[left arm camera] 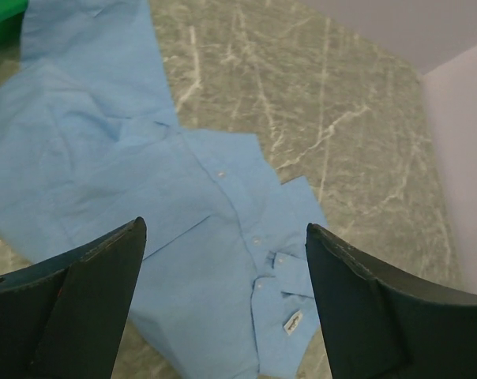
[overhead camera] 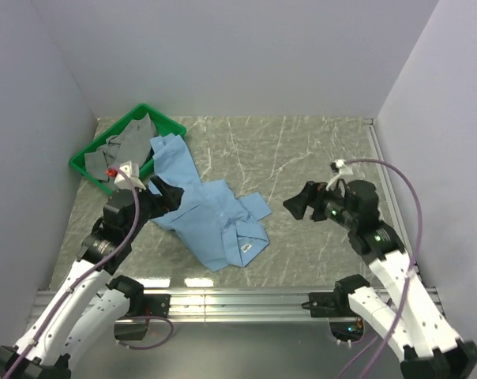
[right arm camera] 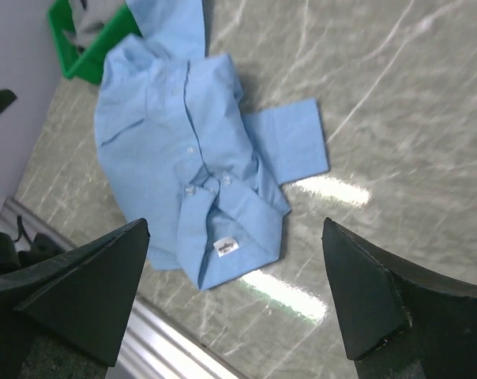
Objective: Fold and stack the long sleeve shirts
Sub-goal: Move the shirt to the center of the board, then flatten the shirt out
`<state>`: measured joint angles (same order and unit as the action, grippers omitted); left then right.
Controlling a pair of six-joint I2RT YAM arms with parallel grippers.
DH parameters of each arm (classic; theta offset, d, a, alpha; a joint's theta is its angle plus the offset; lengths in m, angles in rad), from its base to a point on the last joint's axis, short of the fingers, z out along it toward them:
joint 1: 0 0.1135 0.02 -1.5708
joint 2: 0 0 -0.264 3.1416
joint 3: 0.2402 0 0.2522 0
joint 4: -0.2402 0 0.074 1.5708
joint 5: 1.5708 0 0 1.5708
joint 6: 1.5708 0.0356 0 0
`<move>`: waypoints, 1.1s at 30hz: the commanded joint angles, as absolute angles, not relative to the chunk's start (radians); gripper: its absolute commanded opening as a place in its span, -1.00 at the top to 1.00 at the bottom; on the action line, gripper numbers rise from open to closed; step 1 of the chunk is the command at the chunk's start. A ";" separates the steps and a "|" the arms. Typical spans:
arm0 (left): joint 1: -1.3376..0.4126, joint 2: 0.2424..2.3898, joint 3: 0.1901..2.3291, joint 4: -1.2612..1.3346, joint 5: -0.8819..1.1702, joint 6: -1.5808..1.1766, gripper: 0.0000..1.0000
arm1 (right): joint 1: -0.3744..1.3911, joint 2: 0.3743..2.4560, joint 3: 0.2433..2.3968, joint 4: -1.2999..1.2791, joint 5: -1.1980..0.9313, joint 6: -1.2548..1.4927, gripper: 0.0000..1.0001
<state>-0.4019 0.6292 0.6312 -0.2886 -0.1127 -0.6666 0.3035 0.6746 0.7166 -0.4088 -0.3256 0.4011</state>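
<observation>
Lying rumpled: thin light-blue woven shirt (overhead camera: 215, 225) on marbled tabletop (overhead camera: 302, 158).

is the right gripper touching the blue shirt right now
Apart. In the top view a strip of marble table shows between the right gripper and the shirt. The right wrist view shows its fingers spread with nothing between them.

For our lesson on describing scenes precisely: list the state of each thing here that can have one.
light blue shirt: lying rumpled on the table, not neatly folded, one sleeve reaching the basket.
green basket: holds grey clothing.
left gripper: open, empty, above the shirt.
right gripper: open, empty.
</observation>
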 commanded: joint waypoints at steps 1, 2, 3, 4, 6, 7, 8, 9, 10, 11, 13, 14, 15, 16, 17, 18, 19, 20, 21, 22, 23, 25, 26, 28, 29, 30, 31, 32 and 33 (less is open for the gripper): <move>-0.397 0.689 0.712 -0.391 -0.193 -0.651 -0.76 | 0.317 0.796 0.726 -0.353 -0.406 0.445 -0.92; -0.397 0.737 0.724 -0.396 -0.187 -0.641 -0.77 | 0.337 0.822 0.712 -0.329 -0.410 0.451 -0.91; -0.396 0.767 0.736 -0.397 -0.167 -0.629 -0.77 | 0.348 0.872 0.707 -0.315 -0.408 0.456 -0.91; -0.397 0.796 0.761 -0.399 -0.157 -0.608 -0.78 | 0.362 0.902 0.701 -0.301 -0.399 0.459 -0.91; -0.396 0.888 0.787 -0.394 -0.131 -0.586 -0.79 | 0.388 0.987 0.689 -0.265 -0.388 0.468 -0.88; -0.396 0.920 0.810 -0.391 -0.100 -0.569 -0.80 | 0.394 1.017 0.681 -0.240 -0.396 0.475 -0.87; -0.396 0.946 0.822 -0.388 -0.086 -0.563 -0.81 | 0.399 1.044 0.677 -0.223 -0.405 0.482 -0.84; -0.396 0.995 0.840 -0.384 -0.075 -0.555 -0.82 | 0.405 1.098 0.670 -0.206 -0.416 0.498 -0.82; -0.396 1.017 0.848 -0.380 -0.065 -0.539 -0.84 | 0.414 1.123 0.655 -0.158 -0.425 0.508 -0.80; -0.396 1.046 0.853 -0.379 -0.067 -0.529 -0.85 | 0.419 1.149 0.647 -0.138 -0.449 0.517 -0.79; -0.394 1.058 0.848 -0.358 -0.089 -0.511 -0.85 | 0.446 1.222 0.641 -0.098 -0.466 0.532 -0.79; -0.394 1.060 0.841 -0.341 -0.104 -0.508 -0.85 | 0.455 1.247 0.643 -0.091 -0.472 0.532 -0.77; -0.393 1.058 0.816 -0.327 -0.109 -0.503 -0.85 | 0.463 1.294 0.646 -0.086 -0.477 0.532 -0.76; -0.393 1.055 0.802 -0.292 -0.113 -0.500 -0.85 | 0.474 1.319 0.649 -0.071 -0.485 0.532 -0.70; -0.393 1.049 0.787 -0.278 -0.126 -0.500 -0.85 | 0.476 1.344 0.650 -0.061 -0.492 0.535 -0.65; -0.391 1.046 0.760 -0.269 -0.127 -0.503 -0.85 | 0.476 1.391 0.652 -0.052 -0.506 0.538 -0.60; -0.391 1.046 0.750 -0.258 -0.127 -0.503 -0.85 | 0.476 1.413 0.656 -0.034 -0.508 0.538 -0.56; -0.390 1.049 0.744 -0.258 -0.130 -0.503 -0.86 | 0.477 1.429 0.658 -0.028 -0.508 0.540 -0.55; -0.388 1.052 0.742 -0.265 -0.133 -0.505 -0.86 | 0.477 1.460 0.661 -0.022 -0.508 0.541 -0.54; -0.387 1.055 0.744 -0.271 -0.138 -0.505 -0.86 | 0.479 1.474 0.669 -0.017 -0.508 0.538 -0.53; -0.388 1.063 0.745 -0.281 -0.144 -0.503 -0.86 | 0.483 1.498 0.673 -0.017 -0.509 0.538 -0.51; -0.384 1.066 0.752 -0.285 -0.160 -0.506 -0.86 | 0.492 1.522 0.692 -0.017 -0.518 0.531 -0.45; -0.380 1.068 0.752 -0.287 -0.160 -0.506 -0.86 | 0.495 1.541 0.696 -0.018 -0.520 0.531 -0.43; -0.374 1.068 0.749 -0.284 -0.149 -0.514 -0.86 | 0.508 1.561 0.712 -0.018 -0.529 0.525 -0.29; -0.370 1.068 0.749 -0.281 -0.146 -0.515 -0.86 | 0.511 1.578 0.715 -0.018 -0.532 0.522 -0.21; -0.365 1.066 0.747 -0.279 -0.143 -0.517 -0.86 | 0.512 1.586 0.719 -0.015 -0.538 0.517 -0.12; -0.362 1.066 0.747 -0.278 -0.143 -0.518 -0.86 | 0.512 1.592 0.726 -0.017 -0.543 0.514 0.05; -0.353 1.063 0.747 -0.279 -0.143 -0.517 -0.86 | 0.512 1.597 0.730 -0.020 -0.538 0.508 0.20; -0.348 1.062 0.747 -0.279 -0.143 -0.518 -0.86 | 0.514 1.597 0.735 -0.024 -0.529 0.485 0.40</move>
<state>-0.3641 1.0649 0.7444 -0.3119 -0.1329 -0.5190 0.5060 1.5875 0.6899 -0.0444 -0.5213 0.5171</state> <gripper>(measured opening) 0.930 0.369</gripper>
